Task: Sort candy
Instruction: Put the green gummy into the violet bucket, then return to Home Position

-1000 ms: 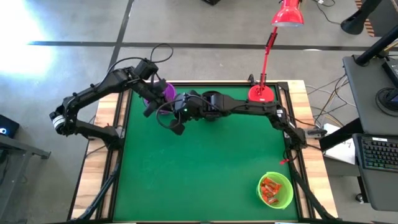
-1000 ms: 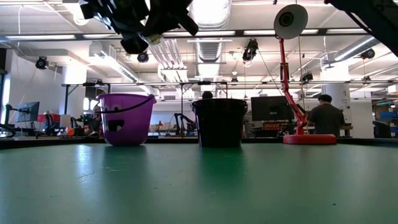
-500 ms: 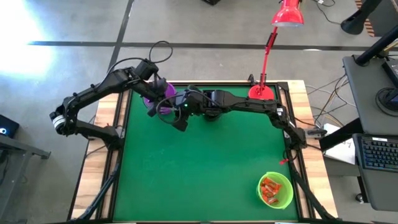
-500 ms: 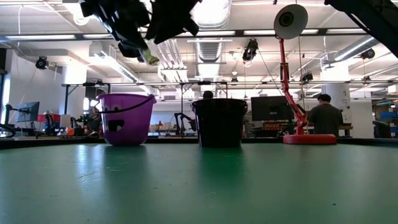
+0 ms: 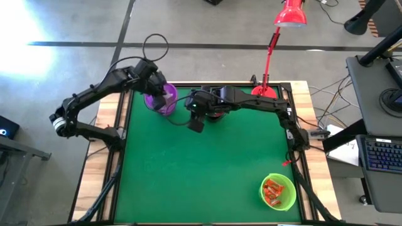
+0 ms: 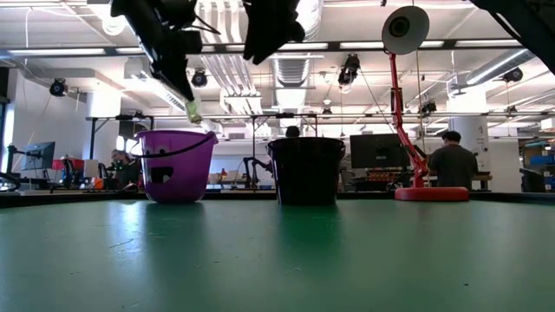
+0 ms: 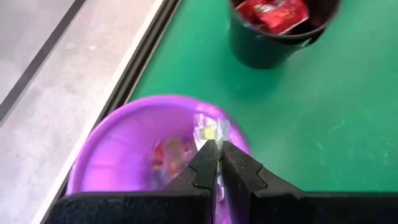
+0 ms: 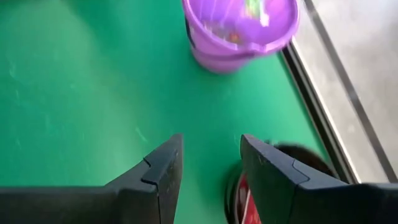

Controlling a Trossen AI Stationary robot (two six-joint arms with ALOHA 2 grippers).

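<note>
My left gripper (image 7: 215, 155) is shut on a clear, pale green candy (image 7: 210, 130) just above the purple cup (image 5: 164, 102) at the table's far left. The low view shows the candy (image 6: 192, 110) hanging under that gripper (image 6: 180, 85), over the purple cup's rim (image 6: 176, 133). Several candies lie inside the purple cup (image 7: 168, 152). My right gripper (image 8: 210, 158) is open and holds nothing. It hovers near the black cup (image 5: 215, 115), to the right of the purple one. The black cup (image 7: 273, 43) holds red candies (image 7: 273, 14). My left gripper pinches one end of the candy's wrapper (image 7: 212, 142) between its two fingertips. The fingers slant down from the table's far left. The candy sticks out past the fingertips and hangs clear above the purple cup's opening.
A green cup (image 5: 278, 191) with orange-red candies (image 5: 271, 190) stands at the near right corner. A red desk lamp has its base (image 5: 264, 94) at the far right edge. People stand in the room beyond the table (image 6: 451, 160).
Both grippers met at the candy a second ago. My right gripper has let go and drawn back toward the table's right, over the black cup. My left gripper has turned its wrist, and the candy it keeps has swung down toward the purple cup.
</note>
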